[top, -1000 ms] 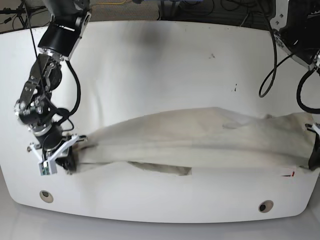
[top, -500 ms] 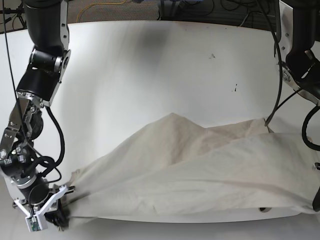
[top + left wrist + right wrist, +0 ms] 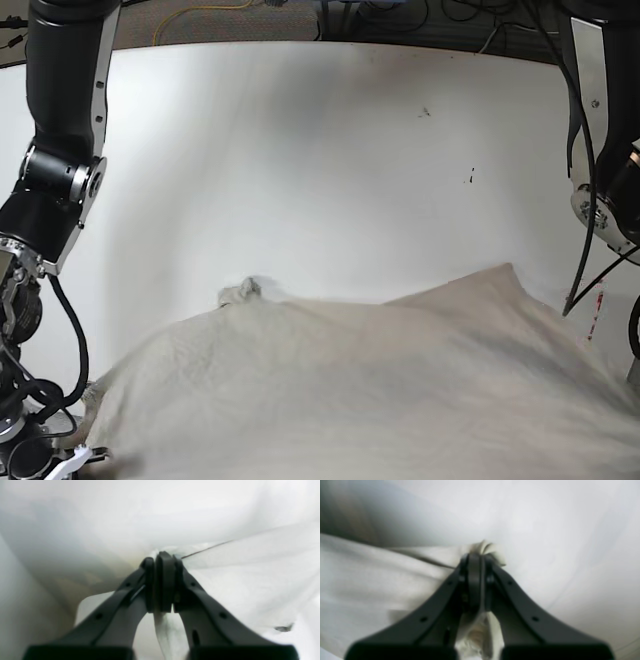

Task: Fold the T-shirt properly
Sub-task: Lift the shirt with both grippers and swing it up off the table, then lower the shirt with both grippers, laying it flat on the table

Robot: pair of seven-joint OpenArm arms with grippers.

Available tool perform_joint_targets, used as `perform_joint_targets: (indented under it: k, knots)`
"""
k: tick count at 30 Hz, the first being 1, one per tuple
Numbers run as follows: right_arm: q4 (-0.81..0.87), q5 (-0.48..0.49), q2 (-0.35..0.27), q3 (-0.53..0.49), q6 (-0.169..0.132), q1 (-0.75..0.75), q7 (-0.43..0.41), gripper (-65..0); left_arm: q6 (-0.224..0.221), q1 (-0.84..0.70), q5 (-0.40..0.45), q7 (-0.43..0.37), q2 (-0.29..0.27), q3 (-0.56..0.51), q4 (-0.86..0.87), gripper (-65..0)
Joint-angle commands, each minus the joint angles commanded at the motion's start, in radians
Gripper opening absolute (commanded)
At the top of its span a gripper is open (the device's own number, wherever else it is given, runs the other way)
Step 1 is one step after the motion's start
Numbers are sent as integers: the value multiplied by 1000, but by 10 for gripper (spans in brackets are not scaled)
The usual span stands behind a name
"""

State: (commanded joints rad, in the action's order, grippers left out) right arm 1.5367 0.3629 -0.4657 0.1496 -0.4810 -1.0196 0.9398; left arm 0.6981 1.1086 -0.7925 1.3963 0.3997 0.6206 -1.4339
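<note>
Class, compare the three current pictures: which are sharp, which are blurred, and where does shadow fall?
Base view: fairly sharp, evenly lit; the T-shirt fills the lower frame on the table. Left wrist view: soft focus, washed-out cloth, shadow at left, left gripper shut on fabric. Right wrist view: blurred too, dark upper-left corner, right gripper shut on fabric.

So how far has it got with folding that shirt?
Early days. Done: each gripper has a pinch of cloth. The left gripper and the right gripper are both shut on the T-shirt. In hand: the shirt hangs lifted and spread wide between the two arms over the white table. Left: no fold shows yet, so laying it flat and folding it all remain.
</note>
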Motion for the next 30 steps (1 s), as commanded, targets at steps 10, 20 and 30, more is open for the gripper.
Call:
perform_joint_targets:
  k: [10, 20, 30]
  knots:
    - [-89, -8, -15, -87, 0, -196, 0, -650, 0, 195, 89, 0, 0, 0, 86, -622]
    - [-147, -9, -21, -204, 0, -368, 0, -650, 0, 293, 115, 0, 0, -15, 176, -622]
    - [-69, -2, -71, -206, -2, -227, 26, -650, 0, 124, 84, 0, 29, -72, 141, -621]
